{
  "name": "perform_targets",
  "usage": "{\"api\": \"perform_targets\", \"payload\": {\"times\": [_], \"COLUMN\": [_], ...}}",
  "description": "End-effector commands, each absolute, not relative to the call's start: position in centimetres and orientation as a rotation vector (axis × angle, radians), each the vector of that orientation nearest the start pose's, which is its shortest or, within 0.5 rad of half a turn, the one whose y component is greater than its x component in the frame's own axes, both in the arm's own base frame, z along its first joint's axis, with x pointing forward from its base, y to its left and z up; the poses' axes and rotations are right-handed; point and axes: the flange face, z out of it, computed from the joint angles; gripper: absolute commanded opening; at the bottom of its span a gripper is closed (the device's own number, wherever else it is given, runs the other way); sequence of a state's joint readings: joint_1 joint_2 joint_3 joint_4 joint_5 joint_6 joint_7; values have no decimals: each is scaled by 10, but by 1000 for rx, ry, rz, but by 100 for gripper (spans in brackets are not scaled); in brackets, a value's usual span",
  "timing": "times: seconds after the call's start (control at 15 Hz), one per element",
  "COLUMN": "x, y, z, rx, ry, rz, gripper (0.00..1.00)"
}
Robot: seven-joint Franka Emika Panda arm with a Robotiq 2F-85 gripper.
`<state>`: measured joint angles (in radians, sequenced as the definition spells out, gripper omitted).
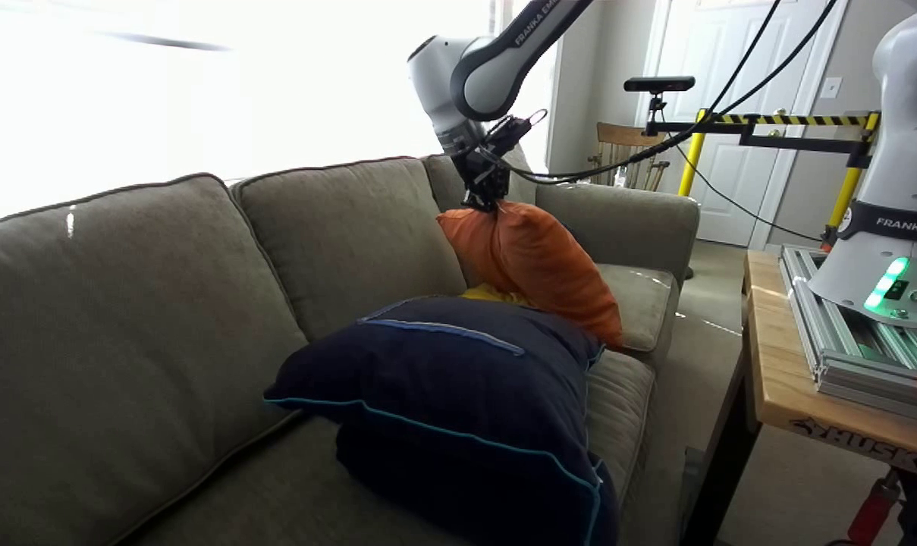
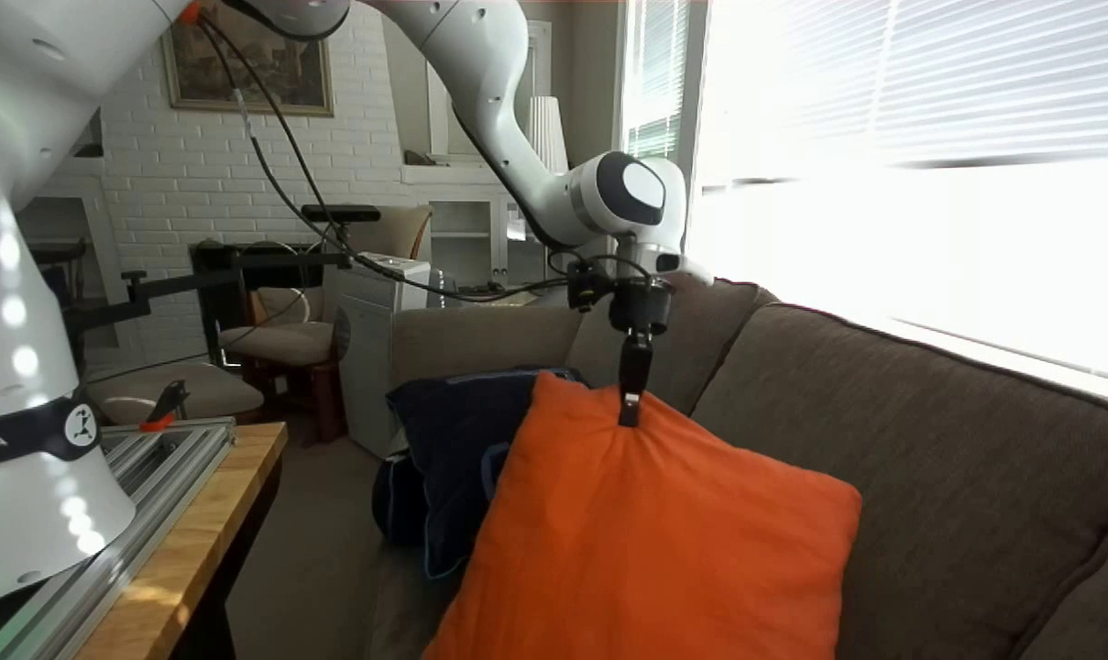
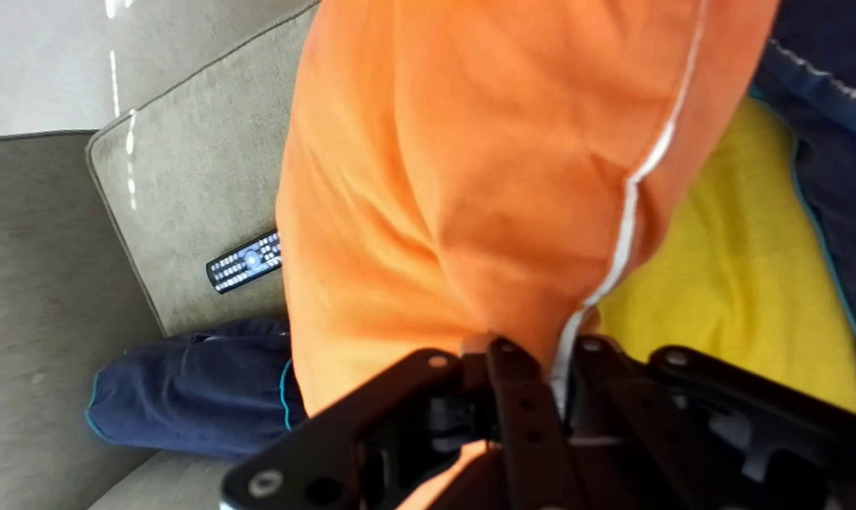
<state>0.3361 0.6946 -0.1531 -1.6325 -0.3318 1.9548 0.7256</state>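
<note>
Orange throw pillow [image 2: 668,541] | below claw [image 2: 630,411], at six o'clock in an exterior view | claw pinching its upper edge

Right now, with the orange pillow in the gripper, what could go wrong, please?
Slipping: the gripper pinches only the edge of the orange pillow, so the cloth might pull free.
Snagging: in the wrist view, the orange pillow hides one end of the remote; if they touch, the remote could be dragged along.
Bumping: a navy pillow and the yellow pillow lie close by and might shift if the orange pillow swings.
</note>
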Motion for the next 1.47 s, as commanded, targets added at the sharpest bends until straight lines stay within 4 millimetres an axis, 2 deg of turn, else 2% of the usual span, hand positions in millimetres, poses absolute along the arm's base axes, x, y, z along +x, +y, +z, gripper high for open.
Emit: {"api": "perform_targets", "payload": {"times": [0.0,0.4,0.6,1.0,1.4], "x": [639,653,663,678,695], "y": [134,180,202,237,266], "z": [264,348,377,421,444], "rx": [2536,2490,2510,2532,2574], "ry": [-424,-314,-256,-178,-78], "rz": [-121,35,149,305,389], "gripper": [2,2,2,2,2]}}
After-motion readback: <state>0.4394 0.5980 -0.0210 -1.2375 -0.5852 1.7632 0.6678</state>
